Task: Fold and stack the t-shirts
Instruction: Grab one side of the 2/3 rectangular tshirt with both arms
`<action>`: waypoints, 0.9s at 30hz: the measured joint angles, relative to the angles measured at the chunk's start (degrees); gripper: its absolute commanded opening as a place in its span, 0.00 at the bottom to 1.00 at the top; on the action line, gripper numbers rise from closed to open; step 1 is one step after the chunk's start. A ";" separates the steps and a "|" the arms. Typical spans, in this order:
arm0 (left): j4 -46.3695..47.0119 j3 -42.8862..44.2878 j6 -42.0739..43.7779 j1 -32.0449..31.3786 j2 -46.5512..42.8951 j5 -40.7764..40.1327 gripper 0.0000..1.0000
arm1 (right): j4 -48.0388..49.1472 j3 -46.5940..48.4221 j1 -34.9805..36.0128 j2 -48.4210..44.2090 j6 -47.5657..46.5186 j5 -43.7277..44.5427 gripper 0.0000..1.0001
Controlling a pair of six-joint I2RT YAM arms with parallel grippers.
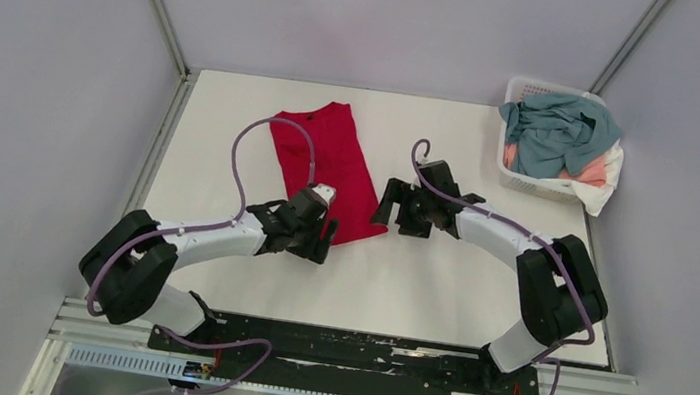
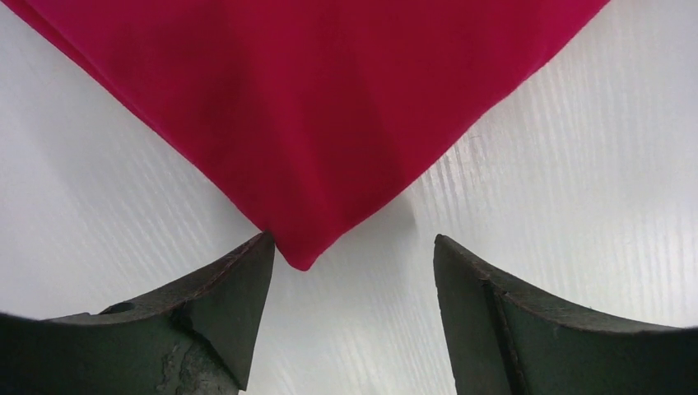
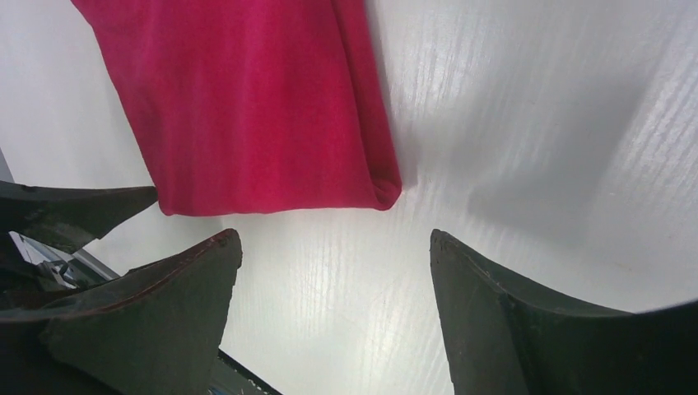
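Red cloth, one item: the red t-shirt [image 1: 325, 159], folded into a long narrow strip and lying flat on the white table [image 1: 435, 289], a little left of centre, with one end toward the far edge and the other toward me. My left gripper [image 1: 321, 237] sits low at that near end with its fingers spread and nothing between the pads. Seen from my left wrist, a pointed corner of the red t-shirt [image 2: 313, 107] reaches down into the gap of the left gripper [image 2: 354, 243], its tip just beside one finger [image 2: 239, 280]; whether cloth and finger touch I cannot tell. My right gripper [image 1: 388, 205] hangs just beside the strip's right edge, also spread and empty. From my right wrist, the folded near end of the red t-shirt [image 3: 247, 107] lies ahead of the right gripper [image 3: 336, 239], with bare table between its rolled corner and both fingers. Further stock: a white lattice basket [image 1: 529, 182] at the far right corner, holding a teal-grey shirt [image 1: 556, 127] on top, with salmon-pink cloth [image 1: 591, 172] and white cloth [image 1: 607, 189] at its near side.
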 measured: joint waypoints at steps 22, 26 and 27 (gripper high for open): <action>-1.70 4.87 0.02 0.07 8.48 -6.73 0.00 | 3.41 1.84 0.31 8.15 2.25 -0.81 0.46; -1.68 4.94 0.00 0.07 8.55 -6.45 0.00 | 3.65 2.91 0.31 9.49 2.29 -0.68 0.26; -1.66 4.94 -0.04 0.07 8.55 -6.23 0.00 | 3.65 2.95 0.33 9.66 2.23 -0.63 0.18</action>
